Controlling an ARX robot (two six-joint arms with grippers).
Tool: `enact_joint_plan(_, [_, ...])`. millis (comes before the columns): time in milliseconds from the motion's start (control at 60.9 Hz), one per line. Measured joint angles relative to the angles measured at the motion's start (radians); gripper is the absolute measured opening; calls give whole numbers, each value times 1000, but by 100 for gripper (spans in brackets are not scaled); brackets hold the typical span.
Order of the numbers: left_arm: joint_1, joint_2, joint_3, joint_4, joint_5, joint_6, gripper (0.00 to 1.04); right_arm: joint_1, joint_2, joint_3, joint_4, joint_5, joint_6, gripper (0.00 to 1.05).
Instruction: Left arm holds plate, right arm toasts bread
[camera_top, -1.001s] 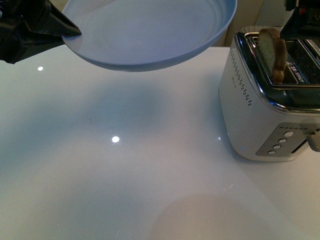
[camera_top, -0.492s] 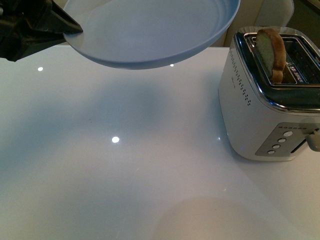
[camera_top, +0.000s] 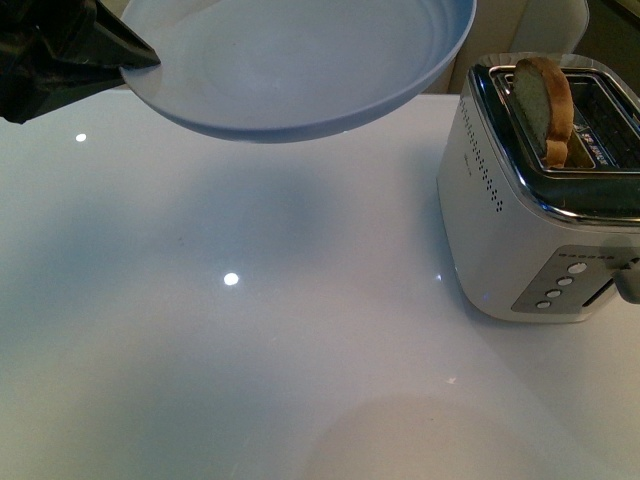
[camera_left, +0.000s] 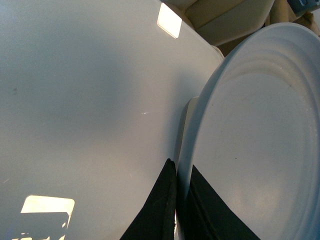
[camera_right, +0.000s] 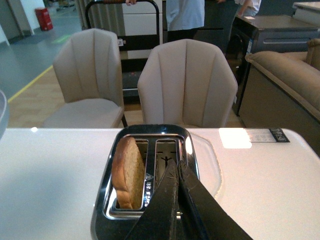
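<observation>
My R end effector, pinched shut & empty, hangs over the toaster just beside the bread, upright in the slot nearer the plate, which my L end effector clamps by the rim.

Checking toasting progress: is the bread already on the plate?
No, the bread stands in the toaster, and the held-up plate is bare.

Silver toaster on glossy white table; two beige chairs behind table; sofa near chairs.
</observation>
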Motion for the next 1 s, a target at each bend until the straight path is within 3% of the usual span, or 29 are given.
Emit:
enact_joint_plan(98, [0, -2, -5, -1, 0, 5, 3, -32, -50, -34, -16, -4, 0, 2])
enact_joint_plan(1001, [-6, -4, -11, -1, -3, 4, 3, -33, -452, -156, -270, -9, 0, 2])
